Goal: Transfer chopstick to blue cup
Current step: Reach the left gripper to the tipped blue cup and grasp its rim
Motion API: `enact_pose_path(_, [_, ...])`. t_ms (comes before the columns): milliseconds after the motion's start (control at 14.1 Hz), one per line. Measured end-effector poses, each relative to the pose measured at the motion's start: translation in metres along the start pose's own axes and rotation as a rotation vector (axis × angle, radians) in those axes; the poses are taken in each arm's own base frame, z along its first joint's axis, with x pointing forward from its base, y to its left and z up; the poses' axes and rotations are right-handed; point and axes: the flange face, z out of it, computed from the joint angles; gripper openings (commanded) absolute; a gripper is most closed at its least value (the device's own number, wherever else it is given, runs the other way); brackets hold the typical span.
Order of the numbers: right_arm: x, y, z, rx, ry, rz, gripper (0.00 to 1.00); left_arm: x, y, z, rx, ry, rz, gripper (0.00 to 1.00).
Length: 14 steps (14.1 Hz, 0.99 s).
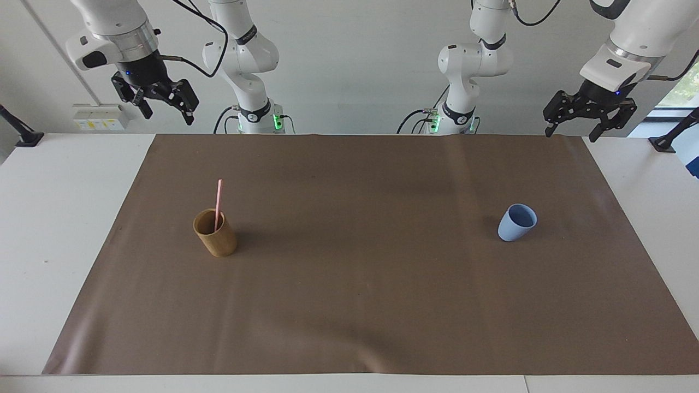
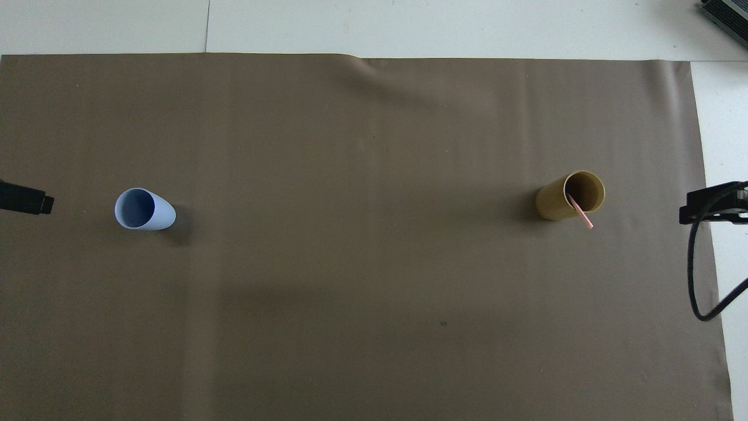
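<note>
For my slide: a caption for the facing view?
Chopstick standing in tan cup, blue cup empty, both pincers raised and open.

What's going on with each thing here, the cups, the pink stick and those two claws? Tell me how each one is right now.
Thin pink chopstick: standing in the tan cup, leaning on its rim, top sticking out.
Tan-brown cylindrical cup: upright on the mat, holding the chopstick.
Small light-blue tapered cup: upright, empty.
Brown mat: spread flat over the table.
Left gripper: open, raised, holding nothing.
Right gripper: open, raised, holding nothing.
</note>
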Motion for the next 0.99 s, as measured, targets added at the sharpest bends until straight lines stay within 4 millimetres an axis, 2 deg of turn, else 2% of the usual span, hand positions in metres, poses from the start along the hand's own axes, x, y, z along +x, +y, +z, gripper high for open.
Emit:
enact_pose_path(142, [0.0, 0.0, 0.0, 0.0, 0.0, 0.0, 1.0, 0.006, -0.002, 0.015, 0.004, 0.019, 0.0, 1.0])
enact_pose_path(354, [0.0, 0.0, 0.0, 0.0, 0.0, 0.0, 1.0, 0.016, -0.006, 0.051, 0.003, 0.026, 0.002, 1.0])
enact_pose_path(709, [0.0, 0.0, 0.0, 0.0, 0.001, 0.0, 1.0, 0.02, -0.036, 0.119, -0.015, 0.031, -0.013, 1.0])
enact_pose_path(993, [0.0, 0.0, 0.0, 0.0, 0.0, 0.0, 1.0, 0.031, -0.051, 0.165, -0.049, 0.016, -0.022, 1.0])
